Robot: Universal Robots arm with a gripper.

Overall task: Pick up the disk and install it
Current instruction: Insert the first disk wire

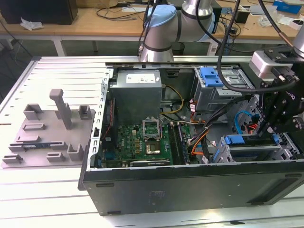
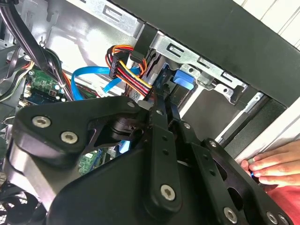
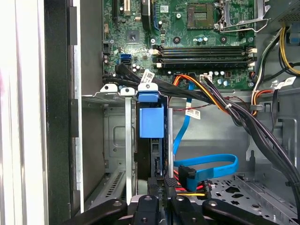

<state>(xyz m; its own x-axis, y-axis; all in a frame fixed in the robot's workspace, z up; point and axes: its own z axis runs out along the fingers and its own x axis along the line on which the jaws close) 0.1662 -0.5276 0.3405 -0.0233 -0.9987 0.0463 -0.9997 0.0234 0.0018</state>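
Disk (image 3: 151,121): upright in bay (image 3: 115,140), seemingly mostly in.
Claw (image 3: 162,183): clamped on disk's edge.
Done: pickup.
Left: likely final seating, release.

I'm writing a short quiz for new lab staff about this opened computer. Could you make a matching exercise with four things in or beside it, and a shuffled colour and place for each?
Things:
1. disk
2. circuit board
3. power supply box
4. plastic stand

Descriptions:
A. grey, on the table outside the case, at the exterior view's left
B. blue-framed, on edge in the metal drive bay, just ahead of the gripper
C. green, lying flat inside the case
D. grey with a white label, in a corner of the case

Pairs: 1-B, 2-C, 3-D, 4-A
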